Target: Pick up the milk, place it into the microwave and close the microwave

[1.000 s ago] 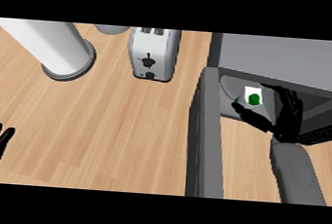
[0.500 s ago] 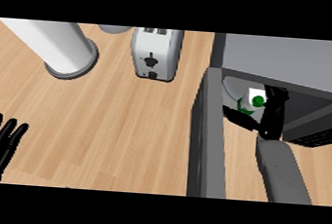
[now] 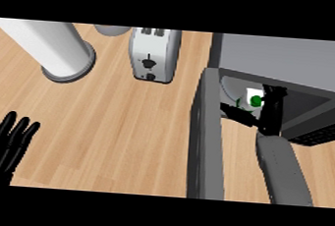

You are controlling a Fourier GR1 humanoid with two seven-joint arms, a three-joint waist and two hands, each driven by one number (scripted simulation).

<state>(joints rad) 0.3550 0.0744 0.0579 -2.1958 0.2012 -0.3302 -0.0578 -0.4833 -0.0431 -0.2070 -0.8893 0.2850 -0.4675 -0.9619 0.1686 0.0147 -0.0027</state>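
White milk: carton with a green mark, inside the microwave cavity just past the opening; seems upright, seen from above, long axis not sure
right hand: reached into the cavity, fingers at 3 o'clock of the carton and thumb at 7 o'clock, curled round it; holds the milk, nothing else
milk from palm: at 10 o'clock, touching; whether set on the cavity floor or held above it, cannot tell
door: open, seen edge-on, long axis 12 to 6 o'clock, far end at the microwave's left corner, free end toward the robot
right forearm: just beside the door at its 3 o'clock, lying across the door's likely swing
left hand: at 9 o'clock of the door, well apart, fingers straight and spread, holding nothing, moving up and to the right at the lower left edge
coming move, judged: let go, draw the arm out toward 6 o'clock, then swing the door shut
nearer hand for the door: right, but on the inner side; left faces the outer side
toaster: at 10 o'clock of the door, out of the way
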